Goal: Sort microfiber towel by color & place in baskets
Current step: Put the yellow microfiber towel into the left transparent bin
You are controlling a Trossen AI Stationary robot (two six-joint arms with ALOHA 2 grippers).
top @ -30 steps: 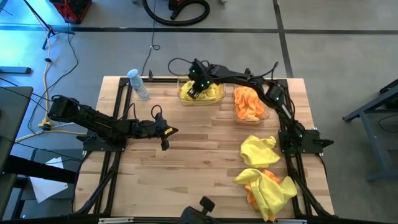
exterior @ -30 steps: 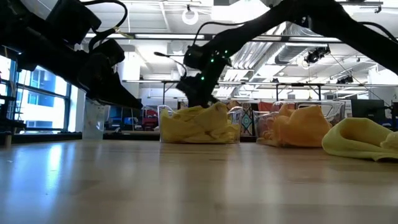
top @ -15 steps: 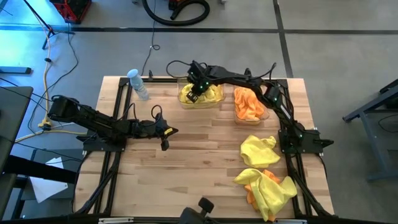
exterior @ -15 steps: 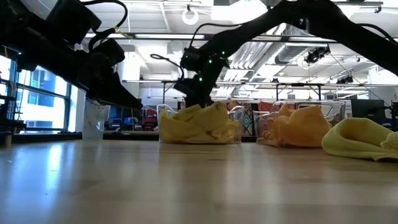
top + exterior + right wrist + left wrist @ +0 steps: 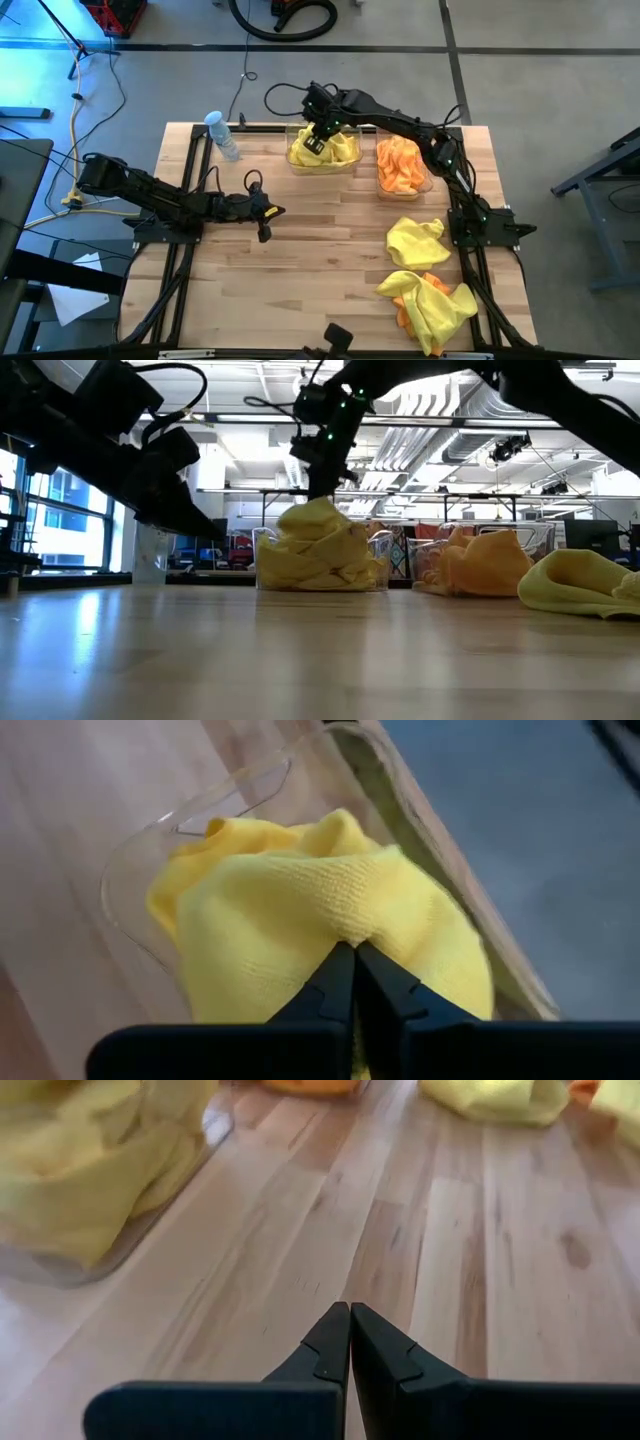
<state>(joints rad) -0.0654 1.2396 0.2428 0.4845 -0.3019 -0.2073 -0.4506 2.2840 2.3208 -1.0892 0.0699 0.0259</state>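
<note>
Two clear baskets stand near the table's far edge. The left basket (image 5: 345,160) (image 5: 378,568) holds yellow towels (image 5: 335,150) (image 5: 320,555); the right basket (image 5: 428,184) (image 5: 425,565) holds orange towels (image 5: 400,165) (image 5: 480,565). My right gripper (image 5: 316,138) (image 5: 322,490) (image 5: 354,948) hangs over the left basket, shut on a yellow towel (image 5: 320,895). A loose yellow towel (image 5: 416,242) (image 5: 585,585) and a yellow-and-orange heap (image 5: 432,300) lie on the table's right side. My left gripper (image 5: 265,232) (image 5: 350,1308) waits shut, left of centre, just above the wood. My right gripper pinches a raised fold at the top of the yellow towel (image 5: 345,925) between its two shut fingers, coming from above and pointing down. The held part stands up as a peak (image 5: 310,515) above the basket rim. The towel's lower part still lies in the left basket.
A small clear bottle with a pale blue cap (image 5: 222,135) (image 5: 150,550) stands at the table's far left. Bare wood (image 5: 310,270) lies between the left gripper and the loose towels. Black frame rails run along the table's left and right edges.
My right gripper has risen from low in the left basket to above its rim and shifted slightly toward the far edge. The top of the yellow towel has been drawn up into a peak, while its lower part has stayed in the basket.
</note>
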